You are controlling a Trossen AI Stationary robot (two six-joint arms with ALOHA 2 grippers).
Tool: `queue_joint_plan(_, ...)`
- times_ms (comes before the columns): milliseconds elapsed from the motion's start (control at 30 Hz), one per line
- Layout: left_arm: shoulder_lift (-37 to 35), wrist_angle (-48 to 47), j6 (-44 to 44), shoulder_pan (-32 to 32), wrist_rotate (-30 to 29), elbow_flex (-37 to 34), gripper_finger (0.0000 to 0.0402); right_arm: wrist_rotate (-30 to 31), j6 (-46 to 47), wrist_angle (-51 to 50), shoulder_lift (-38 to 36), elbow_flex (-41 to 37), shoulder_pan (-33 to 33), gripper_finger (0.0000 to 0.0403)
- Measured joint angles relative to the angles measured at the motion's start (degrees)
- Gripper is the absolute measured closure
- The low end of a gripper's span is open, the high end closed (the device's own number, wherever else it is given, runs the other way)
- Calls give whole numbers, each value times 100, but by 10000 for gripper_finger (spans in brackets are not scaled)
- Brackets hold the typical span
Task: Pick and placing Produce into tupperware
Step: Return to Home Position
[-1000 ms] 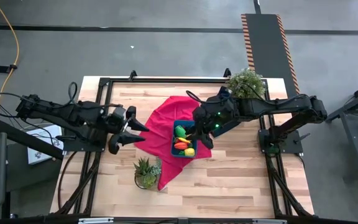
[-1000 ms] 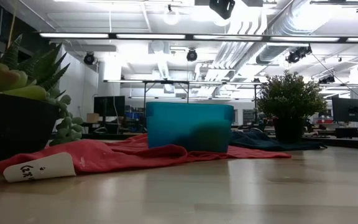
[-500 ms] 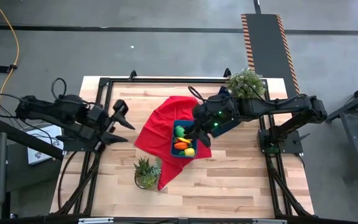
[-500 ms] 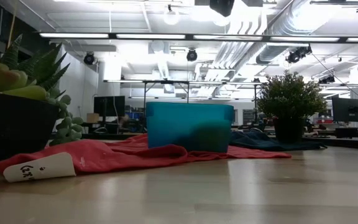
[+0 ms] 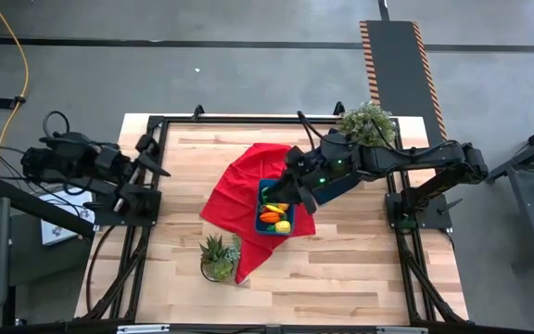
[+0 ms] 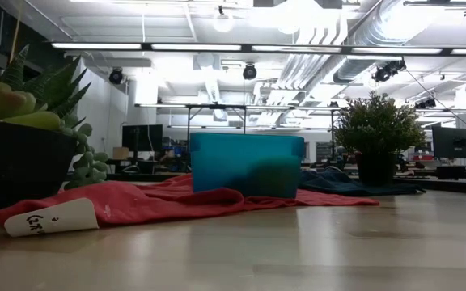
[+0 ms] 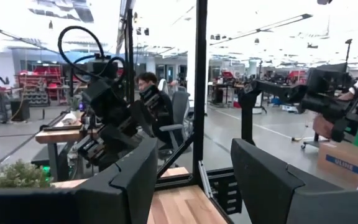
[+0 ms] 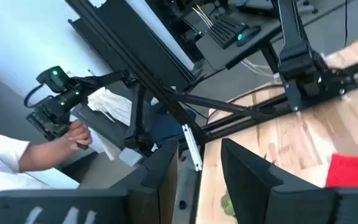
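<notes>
From above, the teal-blue rectangular plastic tub [image 5: 259, 221] sits on the crumpled red cloth [image 5: 230, 190] in the middle of the wooden table [image 5: 341, 269]. The small green, orange and yellow plastic toy produce [image 5: 274, 214] is gathered inside it, so the sorting looks finished. The right claw [image 5: 297, 190] hangs high over the tub. The left claw [image 5: 153, 158] is folded at the table's left edge, likely parked clear.

At table level the tub [image 6: 247, 164], cloth and potted plants show, with no arms.

The left wrist view shows its claw [image 7: 191, 186] about half open and empty.

The right wrist view shows its claw [image 8: 197, 180] partly apart, gripping nothing.
</notes>
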Motion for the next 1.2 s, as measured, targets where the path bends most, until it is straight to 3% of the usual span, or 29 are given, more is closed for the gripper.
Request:
queue_joint_plan(400,-435,15,375,-7,287,-27,208,-15,376,82,0,0,110,289)
queue_joint_plan(533,-437,957,382,-7,651,-533,208,11,376,90,0,0,155,289)
queue_joint_plan(700,-439,1753,360,-4,673,-1150,208,13,443,91,0,0,160,289)
queue_joint_plan(967,-604,1989,375,0,676,-1494,208,18,673,87,0,0,190,289)
queue_joint_plan(1200,-1386,2284,389,-2,746,-2186,208,20,673,73,0,0,236,289)
